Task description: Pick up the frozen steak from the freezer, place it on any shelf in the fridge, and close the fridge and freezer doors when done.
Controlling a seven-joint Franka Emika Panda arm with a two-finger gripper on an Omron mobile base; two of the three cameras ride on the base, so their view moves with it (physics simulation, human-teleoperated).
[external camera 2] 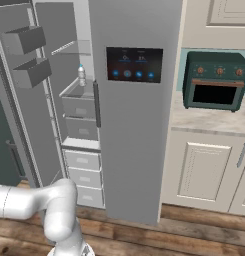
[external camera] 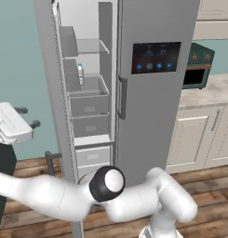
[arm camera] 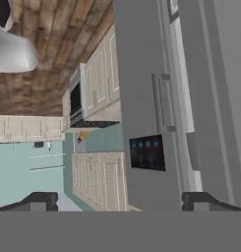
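The freezer (external camera: 90, 107) stands open, with grey bins, drawers and a clear bottle (external camera: 80, 73) inside. I can see no frozen steak in it. Its door (external camera: 50, 79) is swung out to the left, its door bins (external camera 2: 26, 55) facing into the room. The fridge door (external camera: 152, 93) with the dark touchscreen (external camera: 156, 56) is shut, so the shelf behind it is hidden. My gripper (external camera: 28, 117) hangs left of the freezer door, well away from the compartment. It is open and holds nothing. In the hand view the gripper (arm camera: 122, 199) looks sideways at the fridge door (arm camera: 141, 88), fingertips (arm camera: 38, 199) far apart.
A green toaster oven (external camera 2: 214, 82) sits on the counter (external camera 2: 209, 120) right of the appliance, above pale cabinets (external camera 2: 204, 170). Wooden floor (external camera 2: 144, 235) lies in front. My arm's elbow (external camera: 108, 183) crosses low in front of the freezer drawers.
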